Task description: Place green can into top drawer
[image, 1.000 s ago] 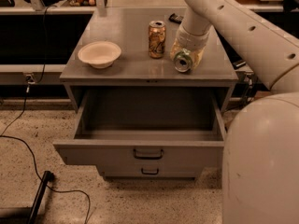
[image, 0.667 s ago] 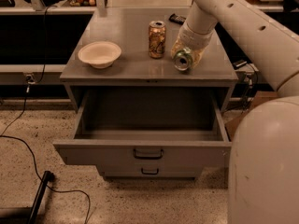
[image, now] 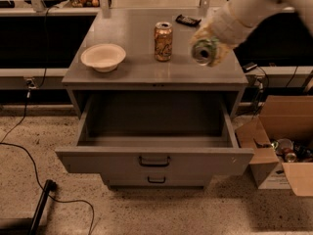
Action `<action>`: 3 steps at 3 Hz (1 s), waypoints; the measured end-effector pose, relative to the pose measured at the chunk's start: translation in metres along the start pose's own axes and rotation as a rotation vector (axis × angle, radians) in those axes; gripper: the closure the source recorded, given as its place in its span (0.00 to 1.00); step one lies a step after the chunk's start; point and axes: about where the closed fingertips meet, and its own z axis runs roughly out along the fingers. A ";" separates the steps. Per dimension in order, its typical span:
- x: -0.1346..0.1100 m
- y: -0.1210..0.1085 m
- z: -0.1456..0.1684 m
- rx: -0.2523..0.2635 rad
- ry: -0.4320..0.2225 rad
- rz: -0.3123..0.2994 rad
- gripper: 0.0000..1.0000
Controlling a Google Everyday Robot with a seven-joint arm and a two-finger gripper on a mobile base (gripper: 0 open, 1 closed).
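My gripper (image: 209, 47) is shut on the green can (image: 203, 51), which is tipped on its side with its silver top facing the camera. It hangs above the right part of the cabinet top, just behind the front edge. The top drawer (image: 154, 159) is pulled open below, its grey inside bare, with a dark handle centred on its front.
An orange-gold can (image: 163, 41) stands upright at the centre of the cabinet top. A white bowl (image: 103, 57) sits to the left. A dark flat object (image: 188, 20) lies at the back. The lower drawer (image: 156, 180) is shut. A cardboard box (image: 282, 146) with cans stands on the floor at right.
The gripper has lifted the green can off the cabinet top and the arm has swung up and to the right, out of the foreground.
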 end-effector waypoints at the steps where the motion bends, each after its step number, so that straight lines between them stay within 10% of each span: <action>1: -0.042 0.003 -0.042 0.044 0.042 0.140 1.00; 3: -0.061 0.015 -0.036 0.003 0.038 0.204 1.00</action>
